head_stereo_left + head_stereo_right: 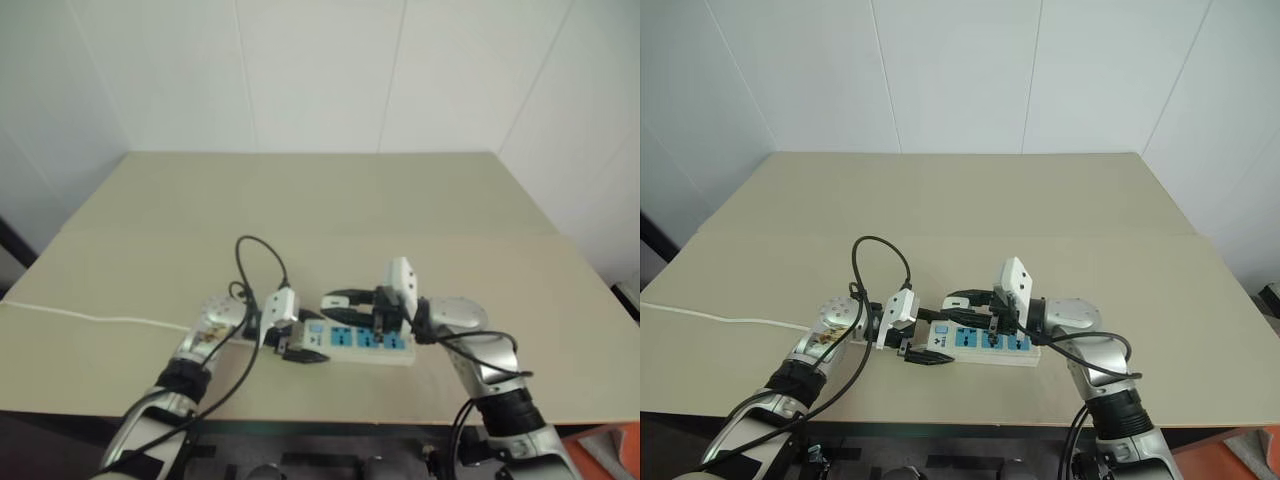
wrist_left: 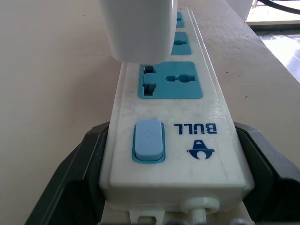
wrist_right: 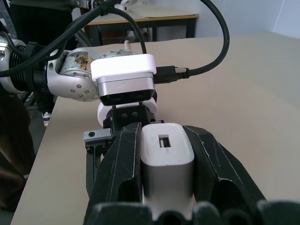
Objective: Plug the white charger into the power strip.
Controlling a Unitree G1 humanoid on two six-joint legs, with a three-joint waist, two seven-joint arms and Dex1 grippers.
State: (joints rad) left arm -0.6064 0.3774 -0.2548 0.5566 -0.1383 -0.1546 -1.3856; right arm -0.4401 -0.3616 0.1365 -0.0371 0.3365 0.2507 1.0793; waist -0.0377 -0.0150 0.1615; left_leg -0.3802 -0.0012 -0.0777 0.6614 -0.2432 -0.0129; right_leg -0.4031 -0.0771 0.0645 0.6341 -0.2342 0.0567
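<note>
Left wrist view: left end effector [image 2: 173, 187] clamps the switch end of the power strip [image 2: 171, 126], black fingers [image 2: 77, 173] pressed on both long sides; white charger [image 2: 138, 28] hangs just above the first blue socket, whether touching it I cannot tell. Right wrist view adds the right end effector [image 3: 164, 164] pinching the charger between its fingers, port face visible. Left eye view gives layout: strip flat on the counter [image 1: 320, 200] near the front edge, thin white cord [image 1: 90, 318] trailing left.

Beige table [image 1: 300, 200] — white tiled wall [image 1: 300, 70] behind.
</note>
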